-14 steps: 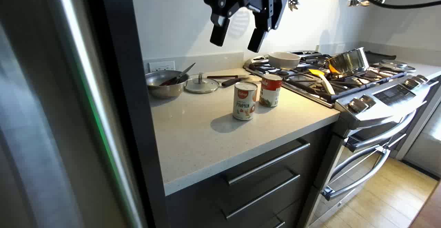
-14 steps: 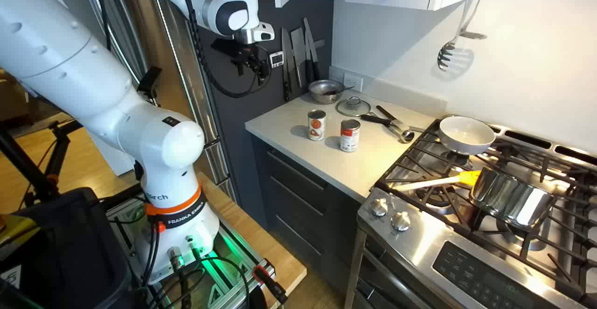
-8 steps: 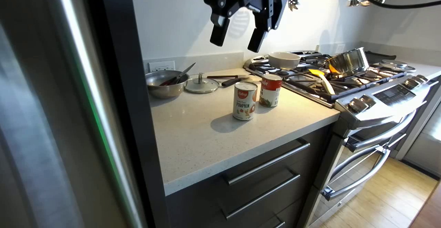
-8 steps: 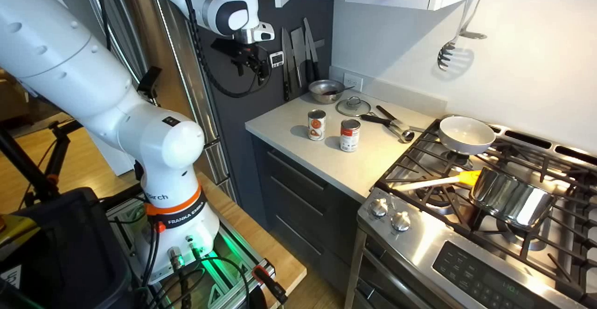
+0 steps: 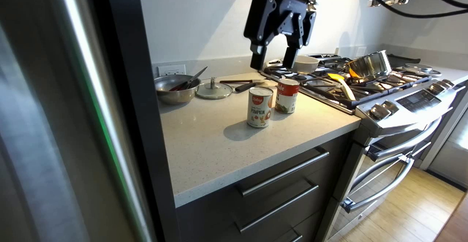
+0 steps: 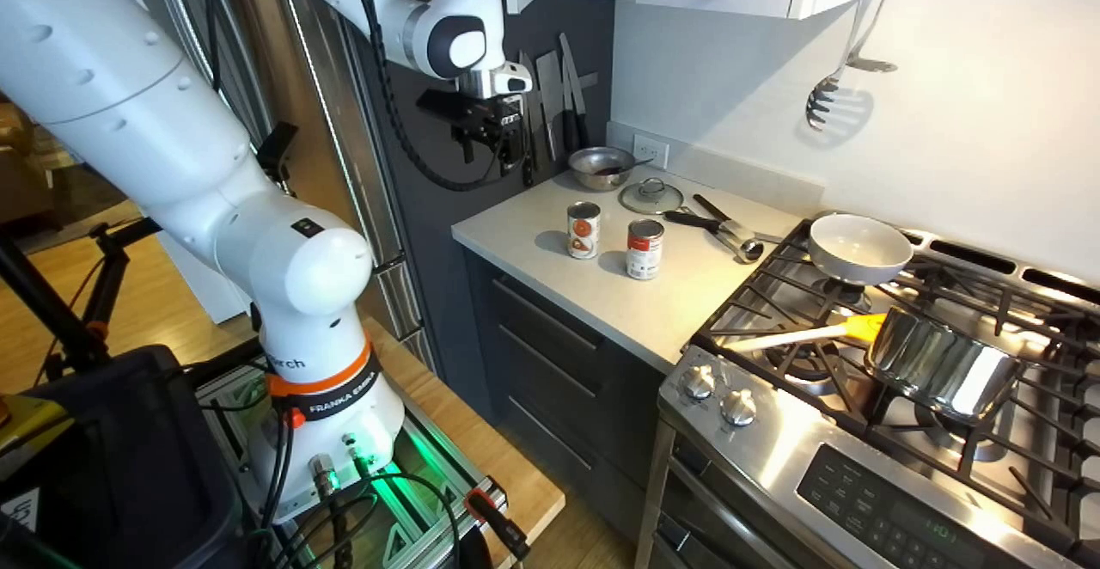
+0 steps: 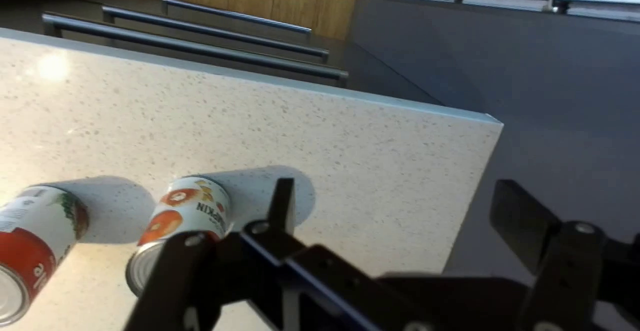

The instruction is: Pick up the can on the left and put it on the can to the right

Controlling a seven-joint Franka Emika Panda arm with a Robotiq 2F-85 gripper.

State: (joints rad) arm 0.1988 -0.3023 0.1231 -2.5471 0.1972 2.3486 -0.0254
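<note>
higher than the tabletop [image 5: 204,150]: claw [image 5: 274,62], fingers [image 5: 258,57] spread wide, holding and touching nothing
pumpkin can [image 5: 260,108]: upright on the tabletop, just beside the red-and-white can [image 5: 287,97], a gap between
steel bowl [image 5: 175,97]: utensils [image 5: 197,74] leaning inside, a glass lid [image 5: 215,92] nearby
stove [image 6: 765,449]: white bowl [image 6: 859,251] and metal pot [image 6: 941,367] on top
wall [image 6: 713,79]: pasta spoon [image 6: 822,103] hanging in front
</note>
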